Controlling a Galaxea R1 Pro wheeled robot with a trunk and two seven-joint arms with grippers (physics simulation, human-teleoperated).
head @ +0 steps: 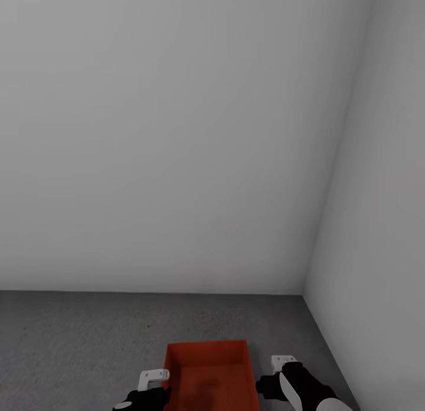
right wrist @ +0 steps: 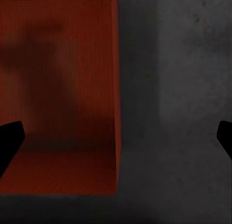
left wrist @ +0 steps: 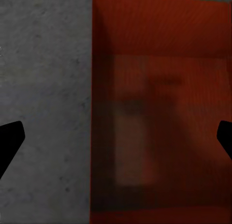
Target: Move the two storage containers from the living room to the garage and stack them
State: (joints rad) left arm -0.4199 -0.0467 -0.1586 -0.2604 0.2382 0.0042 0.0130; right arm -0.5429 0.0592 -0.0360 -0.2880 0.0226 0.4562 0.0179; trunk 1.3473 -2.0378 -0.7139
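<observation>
Head view: orange bin (head: 211,378) on garage floor (head: 77,340) by corner, long axis pointing away. Left gripper (head: 154,377) and right gripper (head: 282,364) flank it evenly, jaws spread, one wall inside each gap.

The speckled dark grey concrete floor (head: 77,340) carries one open orange-red bin (head: 209,372), which sits between the left gripper (head: 154,376) and the right gripper (head: 283,361).

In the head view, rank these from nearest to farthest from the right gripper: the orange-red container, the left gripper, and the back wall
1. Orange-red container, just left of the right gripper.
2. Left gripper, on the container's far side.
3. Back wall, ahead beyond the concrete floor.
</observation>
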